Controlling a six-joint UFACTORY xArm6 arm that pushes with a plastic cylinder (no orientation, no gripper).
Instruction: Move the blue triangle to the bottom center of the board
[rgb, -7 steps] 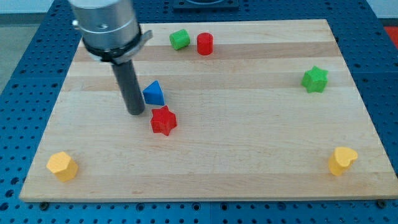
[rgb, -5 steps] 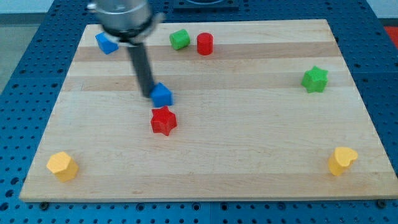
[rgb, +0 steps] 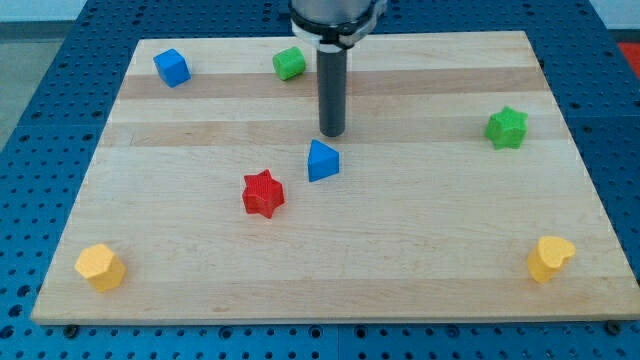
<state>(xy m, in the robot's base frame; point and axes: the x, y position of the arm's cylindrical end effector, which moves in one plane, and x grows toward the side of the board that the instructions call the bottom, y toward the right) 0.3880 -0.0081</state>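
Note:
The blue triangle (rgb: 321, 160) lies near the middle of the wooden board (rgb: 400, 250), right of the red star (rgb: 263, 194). My tip (rgb: 332, 133) stands just above the triangle toward the view's top, slightly to its right, with a small gap between them. The rod rises from there to the arm's body at the view's top edge and hides the red cylinder behind it.
A blue cube (rgb: 171, 67) sits at the top left and a green block (rgb: 289, 63) at top centre. A green star (rgb: 506, 127) is at the right. Yellow blocks sit at bottom left (rgb: 100, 266) and bottom right (rgb: 550, 257).
The tip swept from the triangle's left to above it. The blue triangle slid right, away from the red star. The blue cube at top left came into view; the red cylinder is now hidden.

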